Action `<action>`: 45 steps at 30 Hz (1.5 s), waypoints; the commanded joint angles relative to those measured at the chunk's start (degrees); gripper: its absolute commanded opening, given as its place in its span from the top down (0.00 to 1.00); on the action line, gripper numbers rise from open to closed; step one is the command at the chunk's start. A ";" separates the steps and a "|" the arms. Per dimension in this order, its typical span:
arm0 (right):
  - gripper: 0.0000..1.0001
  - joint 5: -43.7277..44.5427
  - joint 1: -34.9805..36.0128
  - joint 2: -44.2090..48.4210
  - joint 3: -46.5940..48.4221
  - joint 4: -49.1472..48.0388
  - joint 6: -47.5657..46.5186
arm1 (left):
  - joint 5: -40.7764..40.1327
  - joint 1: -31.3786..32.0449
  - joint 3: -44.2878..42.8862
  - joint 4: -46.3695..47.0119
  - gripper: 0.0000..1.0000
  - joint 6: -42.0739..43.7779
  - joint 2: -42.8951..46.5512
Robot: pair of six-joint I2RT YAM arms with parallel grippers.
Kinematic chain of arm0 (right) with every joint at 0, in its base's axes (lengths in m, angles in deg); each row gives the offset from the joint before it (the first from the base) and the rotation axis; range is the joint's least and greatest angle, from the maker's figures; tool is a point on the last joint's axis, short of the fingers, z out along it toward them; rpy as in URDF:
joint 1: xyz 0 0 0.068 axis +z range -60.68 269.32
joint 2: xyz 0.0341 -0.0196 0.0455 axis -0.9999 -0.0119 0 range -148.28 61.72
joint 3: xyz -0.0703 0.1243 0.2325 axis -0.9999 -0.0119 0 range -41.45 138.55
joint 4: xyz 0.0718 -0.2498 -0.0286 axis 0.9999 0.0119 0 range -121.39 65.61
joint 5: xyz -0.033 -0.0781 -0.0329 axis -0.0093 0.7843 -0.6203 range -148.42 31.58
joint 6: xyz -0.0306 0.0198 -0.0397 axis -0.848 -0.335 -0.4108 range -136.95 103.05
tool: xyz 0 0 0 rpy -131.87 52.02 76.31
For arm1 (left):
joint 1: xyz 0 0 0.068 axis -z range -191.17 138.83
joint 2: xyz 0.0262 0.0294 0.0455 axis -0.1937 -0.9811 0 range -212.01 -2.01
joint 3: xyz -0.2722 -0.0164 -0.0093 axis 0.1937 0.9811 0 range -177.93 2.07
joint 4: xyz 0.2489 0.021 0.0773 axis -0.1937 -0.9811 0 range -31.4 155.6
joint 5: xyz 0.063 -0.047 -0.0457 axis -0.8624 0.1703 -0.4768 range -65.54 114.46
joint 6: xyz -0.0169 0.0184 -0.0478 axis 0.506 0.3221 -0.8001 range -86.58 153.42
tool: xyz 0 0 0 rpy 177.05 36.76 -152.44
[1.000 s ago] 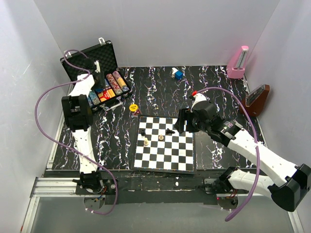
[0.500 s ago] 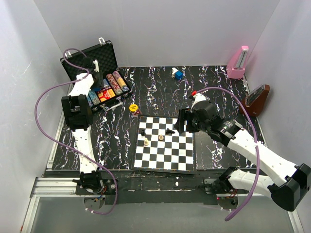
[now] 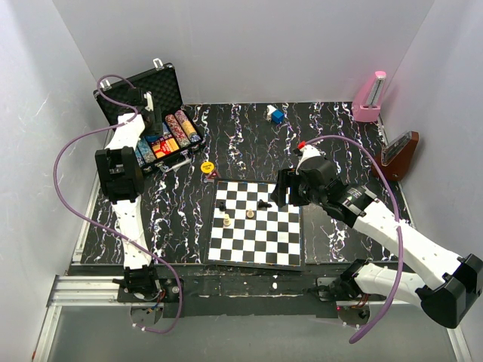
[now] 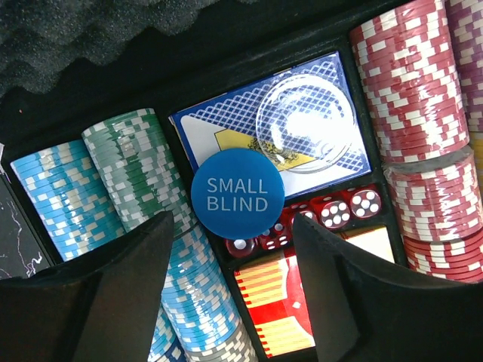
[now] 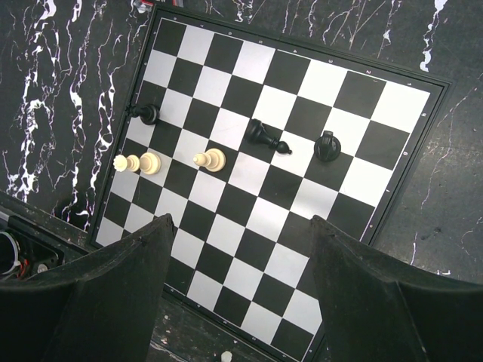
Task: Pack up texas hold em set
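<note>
Arms unmoved since a second ago. Left gripper (image 4: 232, 220) spread either side of blue disc (image 4: 238, 194) lying in case (image 4: 113, 30). Right gripper (image 5: 240, 220) wide, empty.

You see a blue disc (image 4: 238, 194) with white letters and a blue card deck (image 4: 219, 124) with a white lattice pattern. The dice (image 4: 332, 213) are red with white dots. There are red-white chips (image 4: 411, 83), green-white chips (image 4: 139, 173) and light blue-white chips (image 4: 49, 192). The card box (image 4: 272, 302) has red and yellow stripes. The chessboard (image 5: 256, 219) is checked black and white, the table (image 5: 60, 75) black with white veins.
</note>
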 commanded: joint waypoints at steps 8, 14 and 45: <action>0.21 0.65 -0.11 0.97 1.95 -0.71 0.13 | 0.35 -0.87 -1.34 -1.75 0.25 0.16 -0.53; 0.21 0.56 -0.11 1.14 1.77 -0.80 0.30 | 2.80 -0.87 0.76 0.17 0.18 0.16 2.10; 0.21 1.97 -0.11 6.06 -1.39 -1.68 1.27 | 4.83 14.06 35.82 12.05 0.02 -4.67 32.35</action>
